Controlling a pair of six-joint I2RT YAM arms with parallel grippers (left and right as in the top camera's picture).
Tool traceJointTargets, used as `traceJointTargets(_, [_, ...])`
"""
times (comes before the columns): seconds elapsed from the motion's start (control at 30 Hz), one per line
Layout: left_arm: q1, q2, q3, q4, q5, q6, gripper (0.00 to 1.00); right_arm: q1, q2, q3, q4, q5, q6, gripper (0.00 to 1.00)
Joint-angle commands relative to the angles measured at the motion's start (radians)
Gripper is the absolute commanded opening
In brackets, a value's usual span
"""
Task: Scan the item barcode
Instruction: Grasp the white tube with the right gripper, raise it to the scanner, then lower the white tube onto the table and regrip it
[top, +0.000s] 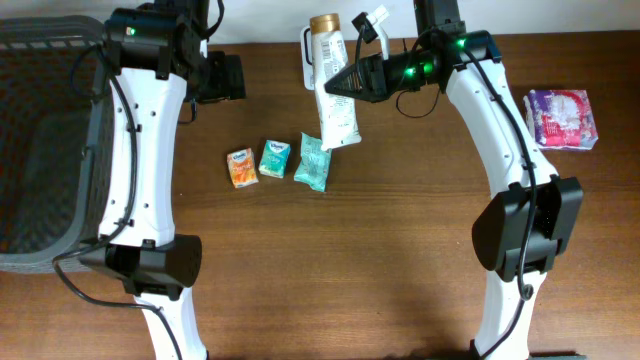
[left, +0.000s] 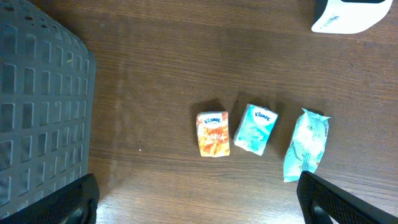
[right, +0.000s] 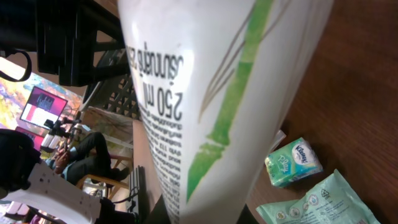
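Overhead view is showing the right fingers (top: 350, 82) clamping the white tube (top: 335, 100) partway down its body. They are holding it at the back of the bench (top: 400, 250), seemingly lifted, with its gold cap pointing away. To do this step well, I judge the tube is needing a slow roll about its long axis, grip staying firm, until the barcode is facing the reader. It is looking glossy white, with a green bamboo stalk and upside-down print; a barcode is showing. The left fingers (left: 339, 200) are standing wide, holding nothing, above the tissue packs (left: 213, 134).
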Motion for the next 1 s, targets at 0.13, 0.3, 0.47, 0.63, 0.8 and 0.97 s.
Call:
traceJointTargets(0.13, [0.001,-0.008,0.011,0.001,0.0,-0.006,0.99,0.004,-0.04,0.029,0.003,-0.016,0.035,0.04])
traceJointTargets(0.3, [0.001,-0.008,0.011,0.001,0.0,-0.006,0.99,0.004,-0.04,0.029,0.003,-0.016,0.035,0.04])
traceJointTargets(0.47, [0.001,-0.008,0.011,0.001,0.0,-0.006,0.99,0.006,-0.04,0.029,-0.089,0.268,0.09,0.04])
traceJointTargets(0.63, [0.001,-0.008,0.011,0.001,0.0,-0.006,0.99,0.034,-0.034,0.022,-0.299,1.025,0.279,0.04])
traceJointTargets(0.8, [0.001,-0.008,0.011,0.001,0.0,-0.006,0.99,0.058,-0.017,-0.185,-0.349,1.498,0.435,0.04])
traceJointTargets(0.97, [0.001,-0.008,0.011,0.001,0.0,-0.006,0.99,0.058,-0.016,-0.443,-0.191,1.707,0.488,0.04])
